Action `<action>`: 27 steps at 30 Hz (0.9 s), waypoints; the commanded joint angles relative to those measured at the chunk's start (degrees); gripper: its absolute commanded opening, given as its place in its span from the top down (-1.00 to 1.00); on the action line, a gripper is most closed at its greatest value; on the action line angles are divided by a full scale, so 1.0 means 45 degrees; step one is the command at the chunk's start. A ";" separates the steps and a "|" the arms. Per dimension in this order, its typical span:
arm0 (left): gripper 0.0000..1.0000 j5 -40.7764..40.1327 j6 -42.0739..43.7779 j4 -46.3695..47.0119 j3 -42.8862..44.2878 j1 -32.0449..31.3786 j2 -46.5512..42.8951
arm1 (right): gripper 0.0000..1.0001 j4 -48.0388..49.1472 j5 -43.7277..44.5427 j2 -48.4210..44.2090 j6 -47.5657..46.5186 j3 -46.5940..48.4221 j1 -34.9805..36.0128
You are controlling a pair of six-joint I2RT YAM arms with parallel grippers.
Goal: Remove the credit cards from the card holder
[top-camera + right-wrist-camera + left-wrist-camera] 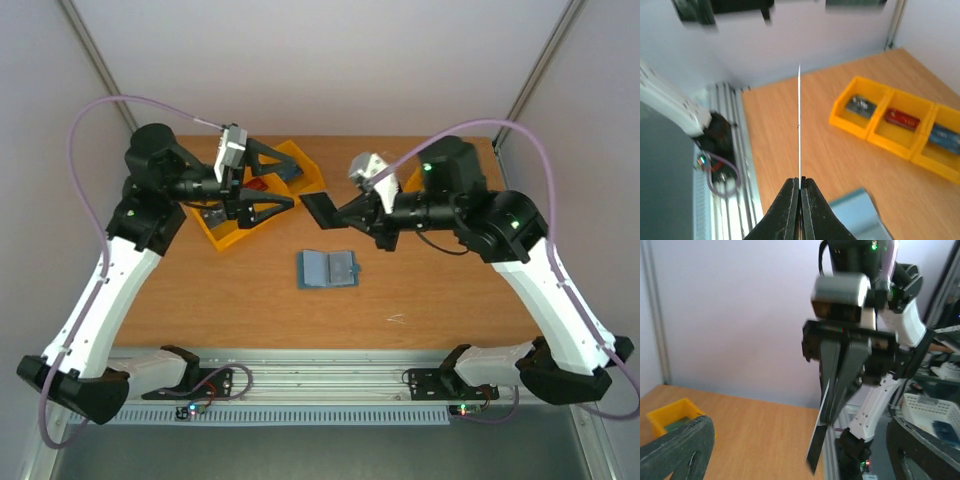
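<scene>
We hold the dark card (322, 209) pinched edge-on in the closed right gripper (340, 212), just beside the bin (222, 240), likely to drop it in. The left gripper (288, 183) hovers over the bin, wide open and empty. The card holder (328, 269) lies open near the bin.

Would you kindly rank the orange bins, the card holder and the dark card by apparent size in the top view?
Largest: orange bins, though partly hidden.
Middle: card holder, lying open.
Smallest: dark card, even though it is held up nearer the camera.
</scene>
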 commanded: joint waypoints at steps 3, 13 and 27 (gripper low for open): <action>-0.88 -0.2506 0.9247 -1.0640 0.2098 -0.0038 -0.0348 | 0.98 -0.3503 0.4140 0.0975 -0.3077 0.0923 0.2191; -0.22 -0.2805 1.2755 -1.3440 0.1804 -0.0806 -0.0621 | 0.98 -0.4289 0.5606 0.2665 -0.3839 0.2821 0.4171; 0.99 -0.3176 1.0756 -1.0796 0.1126 -0.1239 -0.1113 | 0.97 -0.2666 0.5238 0.2207 -0.3551 0.2149 0.4495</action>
